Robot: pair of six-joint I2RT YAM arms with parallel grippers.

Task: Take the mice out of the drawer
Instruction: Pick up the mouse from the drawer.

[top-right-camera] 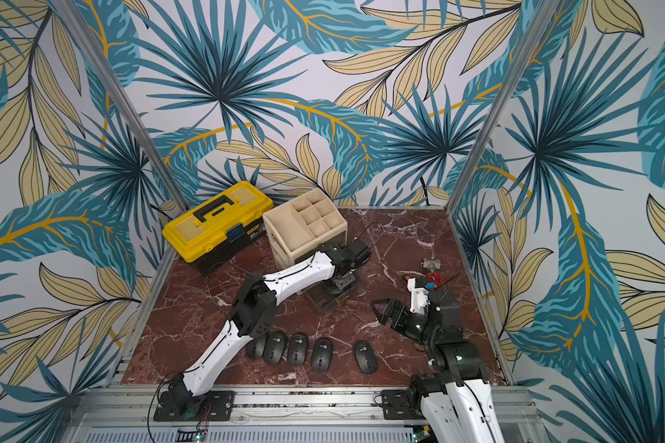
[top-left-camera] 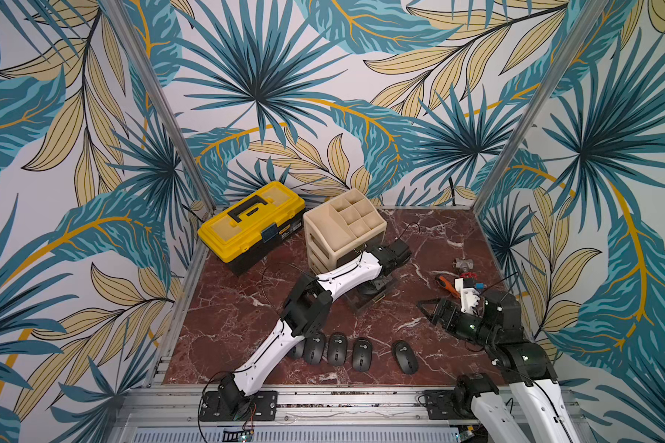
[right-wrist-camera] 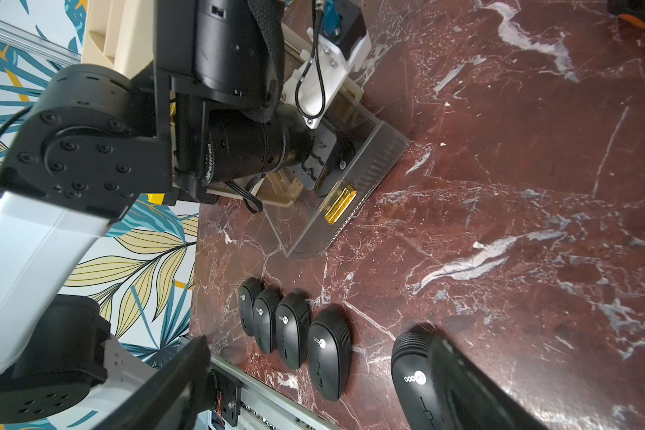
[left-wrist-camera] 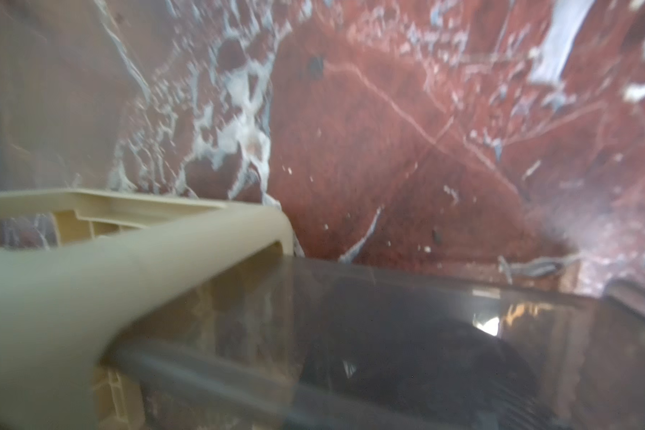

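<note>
Mid frame, the left pincer [right-wrist-camera: 319,163] is squeezed tight in the clear plastic drawer [right-wrist-camera: 373,175] beside one dark grey oval mouse [right-wrist-camera: 343,159]; hold unclear. The right pincer [top-left-camera: 427,308] gapes wide, empty. Five mice [top-left-camera: 337,349] lie lower middle

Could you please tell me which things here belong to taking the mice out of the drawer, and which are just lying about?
Job:
- five mice on the table
- one mouse in the clear drawer
- beige organizer

Lying about:
- yellow toolbox
- metal valve
- orange-handled tool
</note>
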